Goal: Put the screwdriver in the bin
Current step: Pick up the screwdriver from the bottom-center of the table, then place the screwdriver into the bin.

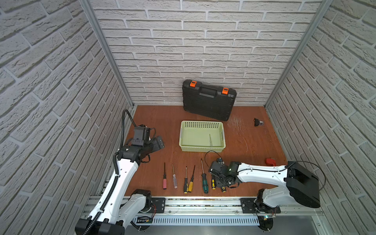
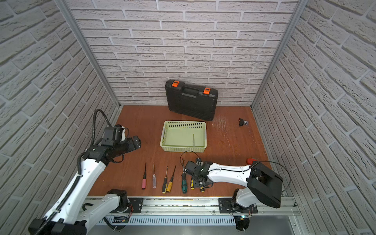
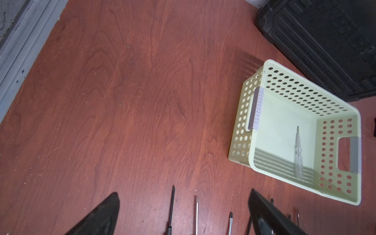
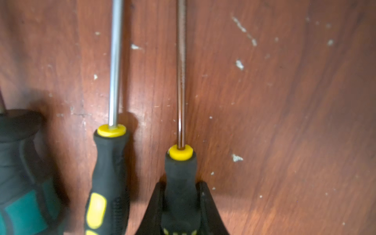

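Right gripper (image 4: pixel 181 184) low at the table (image 4: pixel 284 122): clamps the black-and-yellow screwdriver (image 4: pixel 180 162) by its handle
Holds left gripper (image 3: pixel 184 192) spread wide, grasping nothing; shows bin (image 1: pixel 200 124) mid-table, before the black toolcase (image 1: pixel 208 101), one clear-handled screwdriver (image 3: pixel 298 154) inside

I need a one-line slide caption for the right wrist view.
Right gripper grips a black-and-yellow screwdriver by its handle on the table, beside a similar screwdriver and a green-handled one.
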Controlling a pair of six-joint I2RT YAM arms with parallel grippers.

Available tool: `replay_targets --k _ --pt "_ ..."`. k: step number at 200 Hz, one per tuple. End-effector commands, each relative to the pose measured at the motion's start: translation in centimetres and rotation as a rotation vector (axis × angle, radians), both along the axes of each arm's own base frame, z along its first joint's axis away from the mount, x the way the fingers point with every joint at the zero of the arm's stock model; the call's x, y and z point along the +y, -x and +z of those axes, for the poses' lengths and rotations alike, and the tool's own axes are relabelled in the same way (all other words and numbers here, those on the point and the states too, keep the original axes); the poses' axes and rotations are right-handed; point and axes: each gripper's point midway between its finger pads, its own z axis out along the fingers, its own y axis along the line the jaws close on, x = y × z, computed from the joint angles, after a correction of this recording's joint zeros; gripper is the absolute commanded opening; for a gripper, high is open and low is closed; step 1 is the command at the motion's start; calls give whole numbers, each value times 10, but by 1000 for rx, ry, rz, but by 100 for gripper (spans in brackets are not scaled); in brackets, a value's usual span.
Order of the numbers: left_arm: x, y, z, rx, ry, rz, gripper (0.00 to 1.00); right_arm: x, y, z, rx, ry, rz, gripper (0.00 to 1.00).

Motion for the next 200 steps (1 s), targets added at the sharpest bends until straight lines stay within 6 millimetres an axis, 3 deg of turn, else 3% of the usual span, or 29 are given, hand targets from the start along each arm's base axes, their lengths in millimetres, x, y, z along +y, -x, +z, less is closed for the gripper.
replay_targets --k 1,21,62,86,109,146,200 --pt "2 -1 6 -23 -14 7 98 -14 5 0 17 52 2 6" --pt "1 -3 4 -18 -5 6 98 -18 0 28 -19 47 12 6" --pt "-4 -8 -2 -7 18 5 98 -15 -26 114 -141 -43 41 6" --pt "-3 -8 -9 41 -5 -7 95 1 -56 156 -198 -149 51 6" --pt "-3 -5 -11 101 -37 -39 95 24 -95 184 -238 -255 85 5" --pt "-3 13 -14 207 -60 -82 95 60 -159 191 -218 -352 145 5" --pt "-18 29 -33 232 48 -72 95 87 -218 151 -98 -407 142 5"
